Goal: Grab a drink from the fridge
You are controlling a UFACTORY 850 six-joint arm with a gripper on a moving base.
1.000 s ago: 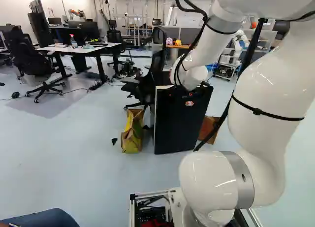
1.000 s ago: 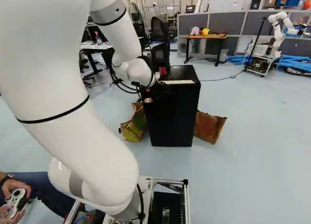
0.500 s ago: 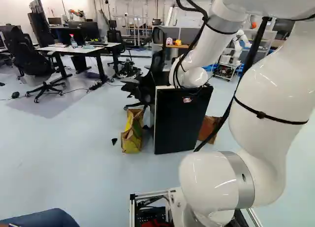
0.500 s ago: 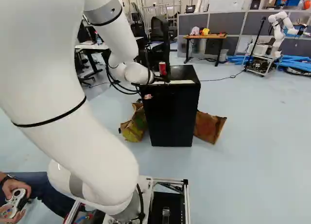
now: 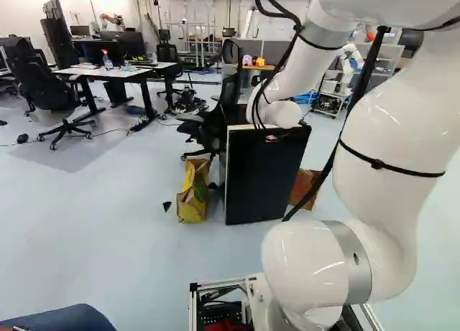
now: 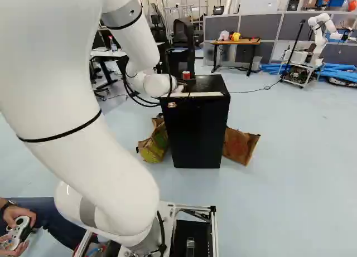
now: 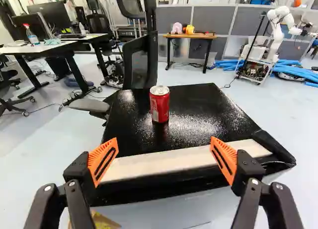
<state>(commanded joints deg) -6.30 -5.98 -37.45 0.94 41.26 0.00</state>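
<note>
Pale floor (image 5: 108, 238) surrounds a black fridge (image 6: 195, 137), the support for this operation. Current step, as judged: approach to the drink, before grasping. A red can (image 7: 159, 107) stands upright on the fridge's flat top, outside the cabinet. The claw (image 7: 164, 150) is spread wide and holds nothing; its orange pads (image 7: 103, 161) stand apart near the pale front strip (image 7: 181, 163), with the can ahead, roughly in line with the gap. Next move: advance over the top at can height until the can sits between both pads, then close. Caution: an off-centre advance could tip or push the can. The top is glossy, so sliding is possible. Paper bags (image 6: 154, 142) lie beside the fridge. Beyond it are an office chair (image 7: 140, 62), a small table (image 7: 191, 36) and grey partitions (image 7: 213, 19).
</note>
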